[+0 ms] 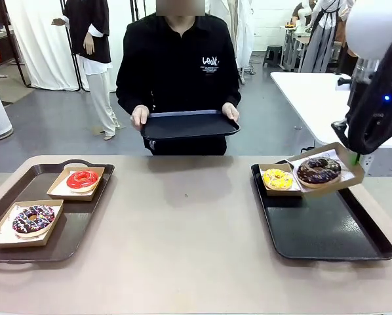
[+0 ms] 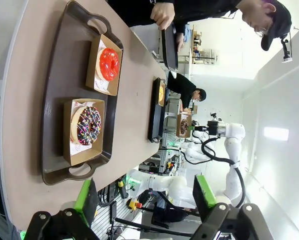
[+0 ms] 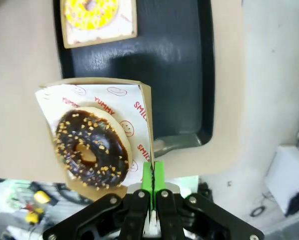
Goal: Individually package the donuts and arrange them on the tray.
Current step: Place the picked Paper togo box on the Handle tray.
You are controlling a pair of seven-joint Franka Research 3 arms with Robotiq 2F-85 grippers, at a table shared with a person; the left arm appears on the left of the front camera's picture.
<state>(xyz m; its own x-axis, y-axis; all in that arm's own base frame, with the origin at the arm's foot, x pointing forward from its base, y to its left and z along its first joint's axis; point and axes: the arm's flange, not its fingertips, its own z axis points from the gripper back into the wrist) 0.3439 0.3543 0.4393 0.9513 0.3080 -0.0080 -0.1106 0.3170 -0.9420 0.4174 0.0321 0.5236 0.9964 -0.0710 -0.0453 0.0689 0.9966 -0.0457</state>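
Front view: the chocolate donut (image 1: 318, 170) in its cardboard tray (image 1: 351, 172) is held tilted above the black tray (image 1: 327, 230), beside the yellow donut (image 1: 277, 178); left wrist view: the left gripper (image 2: 145, 197) is spread wide; right wrist view: the right gripper (image 3: 153, 176) is pinched on the cardboard edge.

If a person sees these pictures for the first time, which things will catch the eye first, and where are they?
The eye goes first to the right gripper, shut on the edge of a cardboard box holding the chocolate donut, tilted above the far end of the right tray, next to the boxed yellow donut. Next is the person at the far side, holding a black tray in both hands.
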